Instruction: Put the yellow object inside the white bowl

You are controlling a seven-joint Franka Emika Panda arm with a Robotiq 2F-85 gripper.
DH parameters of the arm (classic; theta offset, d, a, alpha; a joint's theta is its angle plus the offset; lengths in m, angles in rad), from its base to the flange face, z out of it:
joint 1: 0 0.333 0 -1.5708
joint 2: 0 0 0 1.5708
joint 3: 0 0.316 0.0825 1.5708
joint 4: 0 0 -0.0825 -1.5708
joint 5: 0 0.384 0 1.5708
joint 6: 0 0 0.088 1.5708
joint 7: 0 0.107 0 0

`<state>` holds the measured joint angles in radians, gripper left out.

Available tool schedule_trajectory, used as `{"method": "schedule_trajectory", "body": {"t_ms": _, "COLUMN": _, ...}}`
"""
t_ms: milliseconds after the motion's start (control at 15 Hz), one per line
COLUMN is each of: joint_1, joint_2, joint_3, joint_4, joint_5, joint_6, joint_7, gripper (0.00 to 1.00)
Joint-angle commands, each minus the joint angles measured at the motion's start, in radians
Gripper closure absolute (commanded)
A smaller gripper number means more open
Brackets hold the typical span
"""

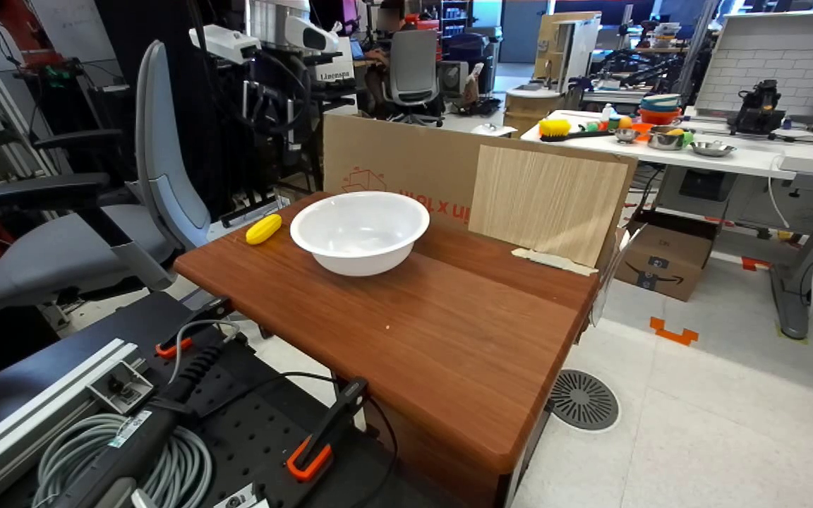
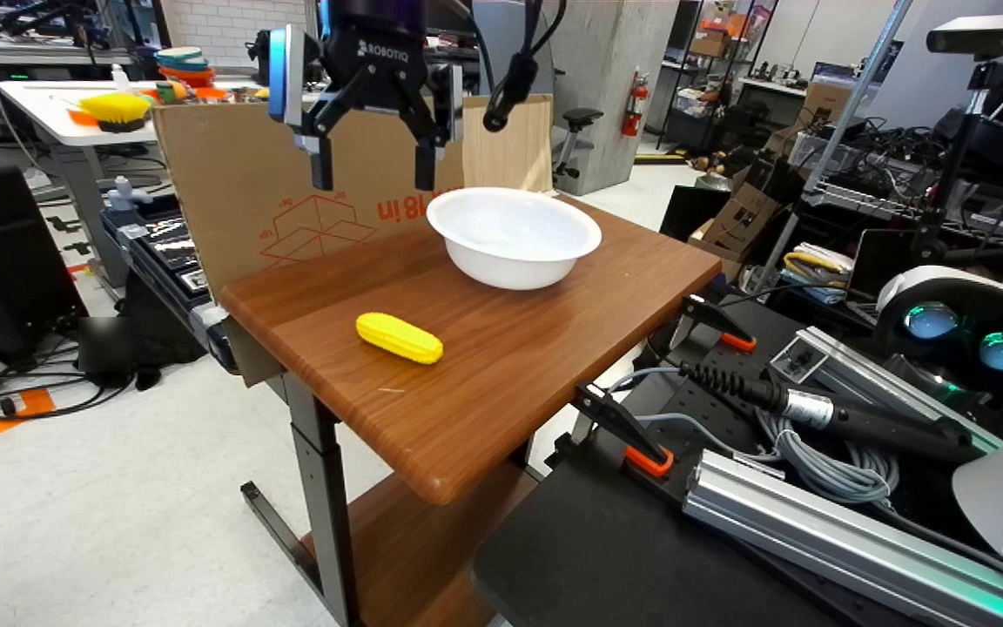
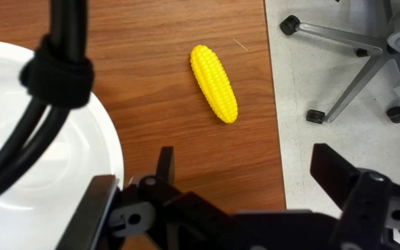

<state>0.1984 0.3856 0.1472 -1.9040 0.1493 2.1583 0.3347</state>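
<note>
The yellow object, a small corn cob with a bumpy surface, lies on the brown table in both exterior views [image 1: 263,229] [image 2: 399,338]. It also shows in the wrist view [image 3: 214,85], near the table's edge. The wide white bowl stands upright beside it, apart from it, in both exterior views [image 1: 360,262] [image 2: 510,268]. The bowl's rim shows at the left of the wrist view [image 3: 111,139], partly behind a black cable. No object shows inside the bowl. My gripper [image 2: 373,170] is open and empty, raised above the table. Its spread fingers show in the wrist view [image 3: 243,147].
A cardboard panel [image 2: 240,183] stands along one table edge, with a light wood board [image 1: 551,201] leaning on it. Clamps [image 1: 329,430] grip the opposite edge beside a black bench with cables. A grey chair [image 1: 166,190] stands near the corn end of the table [image 1: 435,339].
</note>
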Motion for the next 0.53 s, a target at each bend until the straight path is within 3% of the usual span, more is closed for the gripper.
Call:
{"method": "schedule_trajectory", "body": {"t_ms": 0, "joint_1": 0.043, "joint_2": 0.042, "joint_3": -0.004, "joint_4": 0.001, "joint_5": -0.017, "joint_6": 0.044, "joint_7": 0.032, "gripper": 0.00}}
{"method": "schedule_trajectory", "body": {"t_ms": 467, "joint_1": 0.109, "joint_2": 0.158, "joint_3": -0.060, "joint_4": 0.003, "joint_5": -0.124, "joint_6": 0.149, "joint_7": 0.147, "gripper": 0.00}}
